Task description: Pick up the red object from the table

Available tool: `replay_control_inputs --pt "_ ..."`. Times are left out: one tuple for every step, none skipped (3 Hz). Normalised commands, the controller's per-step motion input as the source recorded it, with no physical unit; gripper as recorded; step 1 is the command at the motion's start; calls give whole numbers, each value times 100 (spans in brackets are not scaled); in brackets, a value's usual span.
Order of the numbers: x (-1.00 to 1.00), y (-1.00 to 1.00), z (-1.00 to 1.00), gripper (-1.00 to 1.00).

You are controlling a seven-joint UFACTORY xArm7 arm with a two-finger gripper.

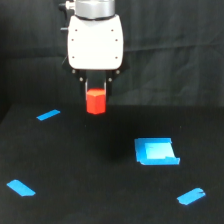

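Note:
The red object (95, 102) is a small red-orange block held between my gripper's (95, 93) dark fingers. It hangs clear above the black table (75, 165), at the upper middle of the exterior view. The gripper is shut on the block's upper part, and the block's lower half sticks out below the fingertips. The white gripper body (95, 42) points straight down from above.
A blue square piece (155, 151) lies on the table to the exterior view's right of centre. Blue tape strips lie at the back left (48, 115), front left (20, 188) and front right (191, 196). A black curtain (170, 50) hangs behind.

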Motion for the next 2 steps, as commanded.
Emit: replay_control_inputs --pt "-4 4 13 -99" --pt "4 3 -9 -100"
